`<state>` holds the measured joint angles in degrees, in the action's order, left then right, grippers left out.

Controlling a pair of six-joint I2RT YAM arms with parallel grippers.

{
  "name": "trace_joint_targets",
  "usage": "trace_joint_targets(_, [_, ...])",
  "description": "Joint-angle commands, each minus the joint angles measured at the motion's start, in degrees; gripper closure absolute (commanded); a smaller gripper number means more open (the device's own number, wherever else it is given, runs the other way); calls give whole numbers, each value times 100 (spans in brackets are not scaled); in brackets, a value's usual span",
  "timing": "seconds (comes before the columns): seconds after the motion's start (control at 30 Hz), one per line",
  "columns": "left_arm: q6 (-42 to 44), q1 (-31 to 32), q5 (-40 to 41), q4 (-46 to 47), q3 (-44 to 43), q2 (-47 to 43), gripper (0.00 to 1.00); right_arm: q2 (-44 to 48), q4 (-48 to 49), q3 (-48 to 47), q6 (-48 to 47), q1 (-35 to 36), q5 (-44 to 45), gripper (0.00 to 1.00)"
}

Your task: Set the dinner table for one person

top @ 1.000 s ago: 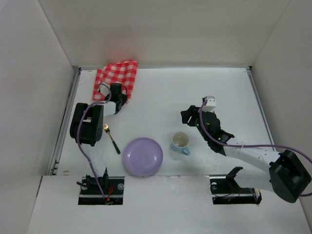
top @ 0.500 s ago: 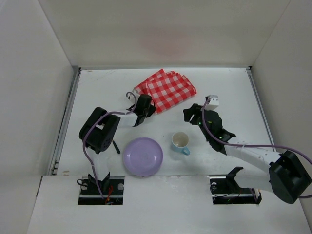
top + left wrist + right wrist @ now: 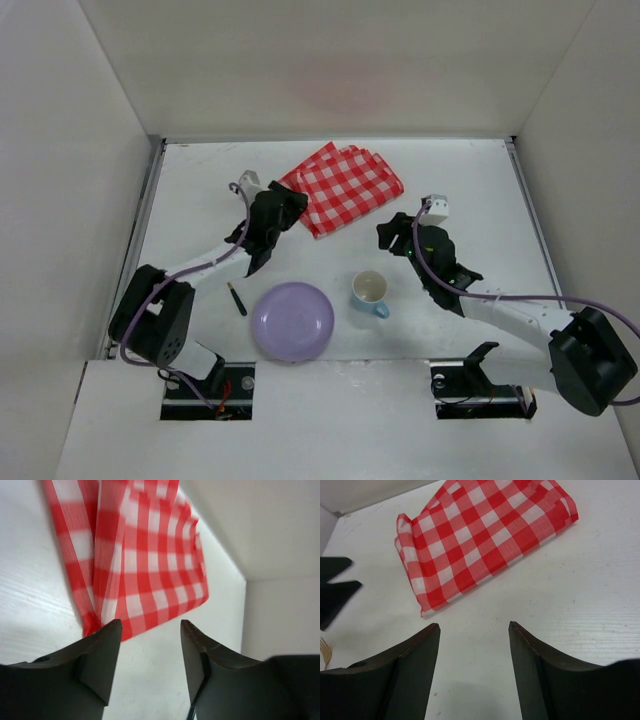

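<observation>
1. The bench (image 3: 470,190) fills the middle of the top view, white and matte, with a rail down each side. It is stiff and fixed (nothing to lift here); it only carries things, and its dull face probably lets them slide rather than stick.
2. The cloth (image 3: 345,187) lies folded in the upper middle of the top view, flat on the bench. It looks light, soft and limp, in several layers, so it would likely droop and fall open if lifted by one layer. Its lower-left corner or the folded edge, pinched down against the bench, seems the best hold.
3. The left pincer (image 3: 151,623) stands partly open with nothing in it. In the left wrist view the cloth's nearest corner shows just above the gap between its tips.
4. The right pincer (image 3: 473,625) is also open and empty. It is right of centre in the top view, and the cloth lies well ahead of it in the right wrist view.
5. The plate (image 3: 292,321) sits at the lower middle. It is stiff and likely smooth (possibly slippery), so take it by the rim.
6. The cup (image 3: 370,291) stands upright just right of the plate, apart from it. Its wall or the handle at its lower right would serve.
7. The fork (image 3: 237,299) lies flat left of the plate. It is thin and low, so a grip across the handle looks best.
</observation>
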<state>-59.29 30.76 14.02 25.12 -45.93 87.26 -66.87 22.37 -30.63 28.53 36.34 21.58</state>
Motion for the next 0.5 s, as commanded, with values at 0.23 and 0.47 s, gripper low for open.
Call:
trace_joint_targets(0.23, [-214,-1788,-662,292,-292,746,64,-46,180,-118,-94,-8,-49,38])
trace_joint_targets(0.47, [-101,-2211,-1524,546,-1163,2047,57,-141,180,-162,-94,18,-84,37])
